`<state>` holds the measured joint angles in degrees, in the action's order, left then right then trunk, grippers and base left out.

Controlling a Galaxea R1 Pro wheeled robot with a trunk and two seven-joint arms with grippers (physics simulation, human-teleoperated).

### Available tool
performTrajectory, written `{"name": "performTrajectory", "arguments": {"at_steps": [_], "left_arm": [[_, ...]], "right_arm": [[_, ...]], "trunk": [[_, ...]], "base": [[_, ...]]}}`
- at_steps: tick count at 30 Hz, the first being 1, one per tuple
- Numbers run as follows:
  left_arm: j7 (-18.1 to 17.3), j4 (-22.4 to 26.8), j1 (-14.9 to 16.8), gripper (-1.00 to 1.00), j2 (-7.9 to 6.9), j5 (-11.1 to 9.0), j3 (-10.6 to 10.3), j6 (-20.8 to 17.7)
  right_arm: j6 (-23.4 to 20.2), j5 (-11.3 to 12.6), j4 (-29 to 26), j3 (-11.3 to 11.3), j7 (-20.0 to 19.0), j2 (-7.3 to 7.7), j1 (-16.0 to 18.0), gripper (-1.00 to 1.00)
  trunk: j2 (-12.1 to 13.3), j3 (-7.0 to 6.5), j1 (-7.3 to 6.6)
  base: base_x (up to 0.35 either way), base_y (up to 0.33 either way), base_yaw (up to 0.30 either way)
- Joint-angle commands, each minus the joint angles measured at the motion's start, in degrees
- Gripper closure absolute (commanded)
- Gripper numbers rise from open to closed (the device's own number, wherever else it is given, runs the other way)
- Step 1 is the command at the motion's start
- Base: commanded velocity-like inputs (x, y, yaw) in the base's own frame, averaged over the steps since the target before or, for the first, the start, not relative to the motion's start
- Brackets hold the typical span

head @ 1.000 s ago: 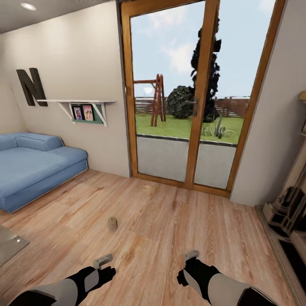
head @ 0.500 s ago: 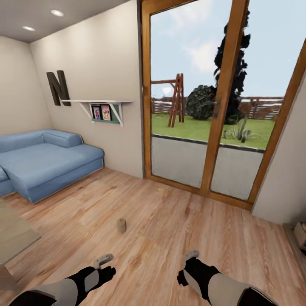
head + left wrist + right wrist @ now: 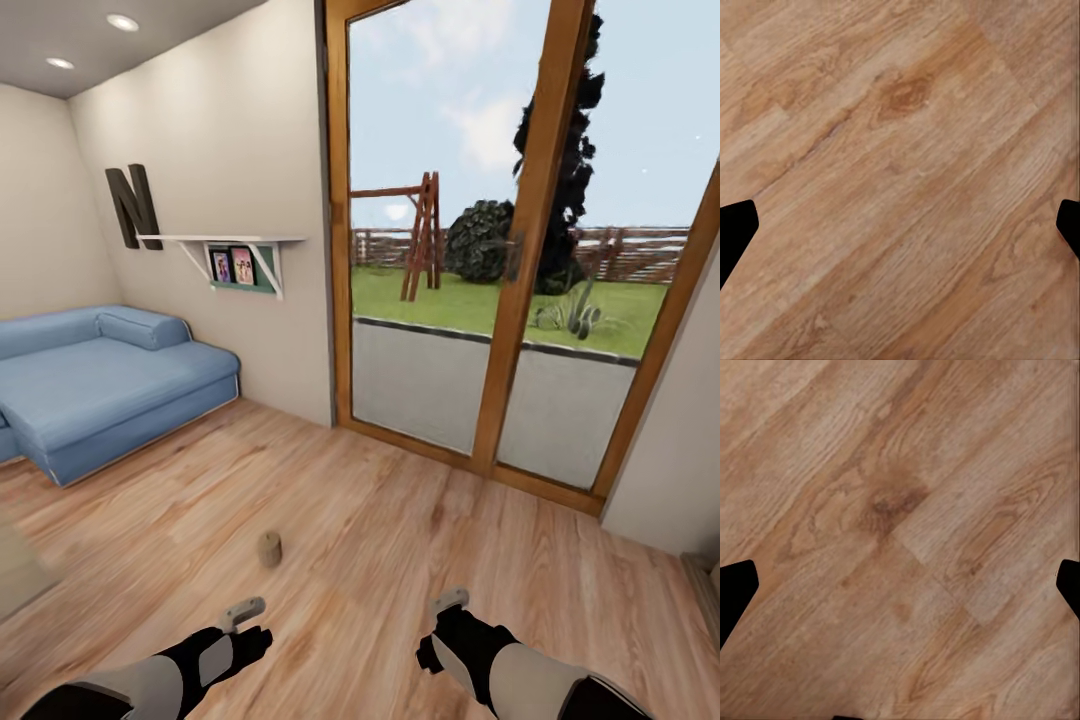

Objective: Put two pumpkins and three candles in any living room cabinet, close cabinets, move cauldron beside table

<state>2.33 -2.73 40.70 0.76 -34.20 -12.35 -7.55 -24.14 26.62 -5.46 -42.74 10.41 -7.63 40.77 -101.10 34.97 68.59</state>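
Note:
A single short cream-beige candle (image 3: pixel 268 549) stands upright on the wooden floor, a little ahead of my left gripper (image 3: pixel 243 610) and slightly to its right. My right gripper (image 3: pixel 449 600) hovers over bare floor further right. In both wrist views the dark fingertips (image 3: pixel 735 229) (image 3: pixel 735 585) sit far apart at the picture edges, with only floorboards between them, so both grippers are open and empty. The pumpkins, the cabinet and the cauldron are out of view. A pale corner of the low table (image 3: pixel 12 575) shows at the left edge.
A blue sofa (image 3: pixel 100 375) stands against the left wall under a shelf (image 3: pixel 225 245) with photos. Ahead, a tall wood-framed glass door (image 3: pixel 520 250) looks onto a garden. Wooden floor (image 3: pixel 400 520) stretches between the sofa and the door.
The whole picture has shifted, so the camera has turned left and moved. The candle now sits lower and nearer in the view. Both arms hold the same pose.

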Motion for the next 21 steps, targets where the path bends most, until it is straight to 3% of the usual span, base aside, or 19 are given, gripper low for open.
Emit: {"name": "performTrajectory", "arguments": {"at_steps": [1,6,21], "left_arm": [[0.13,-0.08,0.08,-1.00,0.03,-0.51,-0.48,-0.10],[0.13,-0.08,0.08,-1.00,0.03,-0.51,-0.48,-0.10],[0.13,-0.08,0.08,-1.00,0.03,-0.51,-0.48,-0.10]], "right_arm": [[-0.29,0.61,-0.14,-0.43,0.32,0.01,0.02,-1.00],[-0.29,0.63,-0.16,-0.40,0.32,-0.01,0.02,-1.00],[-0.29,0.63,-0.16,-0.41,0.32,0.00,0.02,-1.00]], "trunk": [[-0.03,0.06,0.02],[-0.03,-0.02,0.02],[-0.03,-0.22,0.02]], "base": [[0.273,-0.224,0.001],[0.273,-0.224,0.127],[0.273,-0.224,0.266]]}}
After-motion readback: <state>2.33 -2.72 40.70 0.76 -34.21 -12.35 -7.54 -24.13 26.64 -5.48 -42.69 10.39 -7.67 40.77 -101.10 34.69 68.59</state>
